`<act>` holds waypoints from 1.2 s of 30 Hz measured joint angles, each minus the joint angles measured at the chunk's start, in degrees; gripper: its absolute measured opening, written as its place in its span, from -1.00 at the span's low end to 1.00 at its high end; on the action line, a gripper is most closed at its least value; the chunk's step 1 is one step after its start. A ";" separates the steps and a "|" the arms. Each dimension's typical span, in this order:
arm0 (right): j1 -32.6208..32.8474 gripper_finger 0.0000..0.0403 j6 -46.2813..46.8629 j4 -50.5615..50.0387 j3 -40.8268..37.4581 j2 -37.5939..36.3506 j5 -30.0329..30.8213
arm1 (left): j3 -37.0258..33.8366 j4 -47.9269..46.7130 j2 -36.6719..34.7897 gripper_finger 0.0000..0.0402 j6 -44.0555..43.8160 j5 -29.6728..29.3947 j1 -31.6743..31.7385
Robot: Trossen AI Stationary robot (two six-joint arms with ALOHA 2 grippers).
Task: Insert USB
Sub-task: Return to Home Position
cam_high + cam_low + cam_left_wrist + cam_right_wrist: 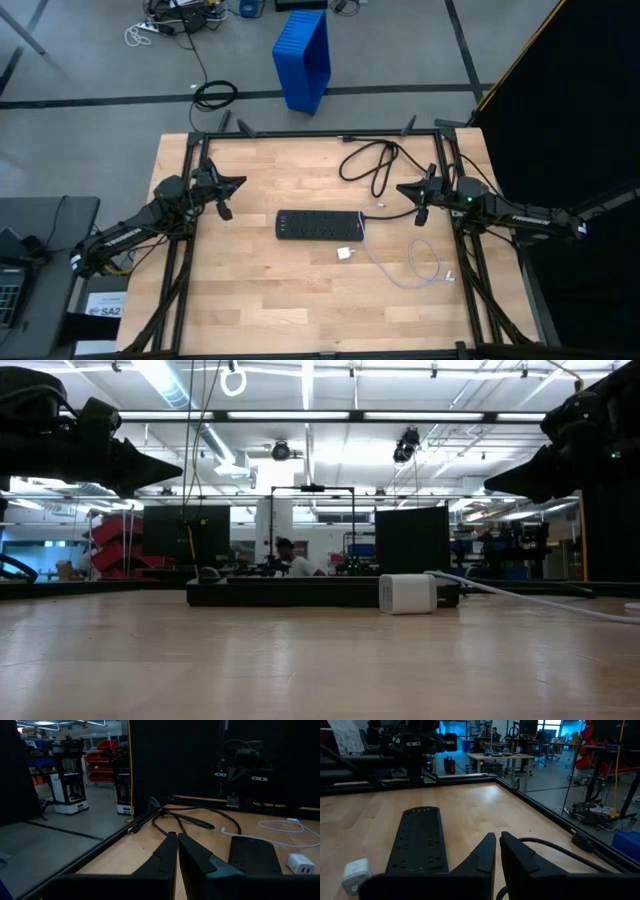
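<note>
The right gripper (405, 189) hangs above the table (250, 290) on the right side, w/ its 2 fingers pressed together & nothing in them. The left gripper (235, 184) hangs above the left side the same way: fingers together, holding nothing. Both point in at the middle of the table. The USB (418, 264) lies flat on the wood, near the right gripper but lower down & more toward the front edge of the table. It starts just beside the right end of the power strip (318, 225), runs slanting out to the front right, & curls into a loose loop there. Its plug ends are too small to tell if they touch anything. The white adapter (345, 256) sits just in front of the strip, apart from it, near the USB's inner end. I think the right arm is the one to use, bc the USB is on its side. The left gripper is well apart from it, w/ the strip between. To grab it, the right gripper would need to open, then go down & forward. Count: 2 grippers, 1 USB, 1 adapter, 1 strip, 1 thick black cord (375, 165) at the back, 1 blue bin (303, 58) on the floor.
</note>
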 joint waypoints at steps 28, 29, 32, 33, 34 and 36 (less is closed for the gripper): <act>0.00 -0.96 -0.02 0.02 0.00 0.00 0.02 | 0.00 0.02 0.00 -1.00 -0.02 0.00 0.00; -0.01 -0.96 -0.02 0.02 0.00 0.00 0.02 | 0.00 0.02 0.00 -1.00 -0.02 -0.01 -0.01; -0.02 -0.97 -0.02 0.02 0.00 0.00 0.02 | 0.00 0.01 0.00 -1.00 -0.02 0.00 0.00; -0.02 -0.97 -0.02 0.02 0.00 0.00 0.01 | 0.00 0.02 0.00 -1.00 -0.02 -0.02 0.00; 0.00 -0.98 -0.02 0.02 -0.02 0.00 0.02 | 0.00 0.02 0.00 -1.00 -0.02 -0.01 0.00; -0.02 -0.99 -0.02 0.02 0.00 0.00 0.01 | 0.00 0.02 0.00 -1.00 -0.02 -0.01 -0.02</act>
